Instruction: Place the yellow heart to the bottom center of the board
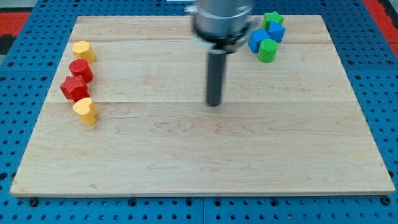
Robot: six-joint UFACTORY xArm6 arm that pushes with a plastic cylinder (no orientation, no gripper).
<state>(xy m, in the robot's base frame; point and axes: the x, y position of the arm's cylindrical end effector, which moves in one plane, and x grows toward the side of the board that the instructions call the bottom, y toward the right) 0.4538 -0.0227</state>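
Gripper there is none on this arm, so no open or closed state can be told; only a straight dark rod is fitted, and my tip [214,103] is set down near the middle of the table [205,162], touching no block.

The yellow heart [86,111] is found at the view's left edge, lowest in a column of four, just below the red star [74,88]. Above those are seen a red block [81,70], whose shape is unclear, and a second yellow block [83,50]. Well apart, at the view's top right, a green star [272,18], two blue blocks [255,40] [276,32] and a green round block [267,50] are clustered.

For the step to be done well, the tip should probably be brought round to the heart's upper-left side, so that the push is directed down and to the view's right. The gap beside the red star is narrow, so that neighbour could be knocked. A push through the heart's middle is advised, lest it spin off line.
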